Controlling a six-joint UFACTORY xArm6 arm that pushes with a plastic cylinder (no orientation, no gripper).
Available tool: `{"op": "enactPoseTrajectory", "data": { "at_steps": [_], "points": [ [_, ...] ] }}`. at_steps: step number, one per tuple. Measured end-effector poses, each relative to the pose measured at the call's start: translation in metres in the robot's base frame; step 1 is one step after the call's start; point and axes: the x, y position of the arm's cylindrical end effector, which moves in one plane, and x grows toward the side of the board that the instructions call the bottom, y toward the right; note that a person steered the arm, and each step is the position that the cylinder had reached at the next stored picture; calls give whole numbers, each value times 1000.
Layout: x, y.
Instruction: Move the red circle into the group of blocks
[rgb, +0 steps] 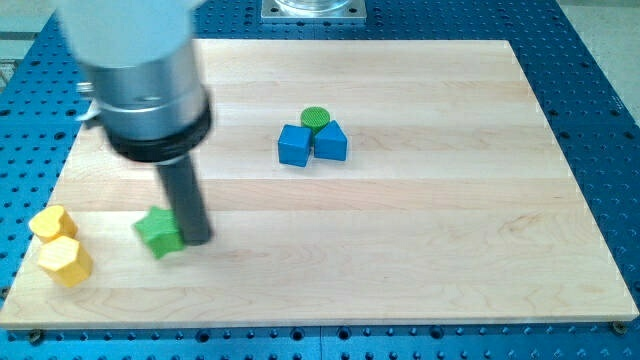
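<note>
No red circle shows in the camera view; the arm's wide body covers the board's upper left. A group of three blocks sits above the board's centre: a green circle (316, 118), a blue cube (294, 145) and a blue block (331, 142), all touching. My tip (197, 241) stands at the lower left, right against the right side of a green block (158, 232) of uneven shape. The tip is far to the left of and below the group.
Two yellow blocks sit near the board's left edge, one (50, 223) above the other (64, 260). The wooden board (450, 230) lies on a blue perforated table. A metal mount shows at the view's top.
</note>
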Motion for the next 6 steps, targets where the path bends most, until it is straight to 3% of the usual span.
{"op": "enactPoseTrajectory", "data": {
  "at_steps": [1, 3, 4, 6],
  "points": [
    [0, -1],
    [-156, 6],
    [-186, -32],
    [-96, -60]
  ]
}}
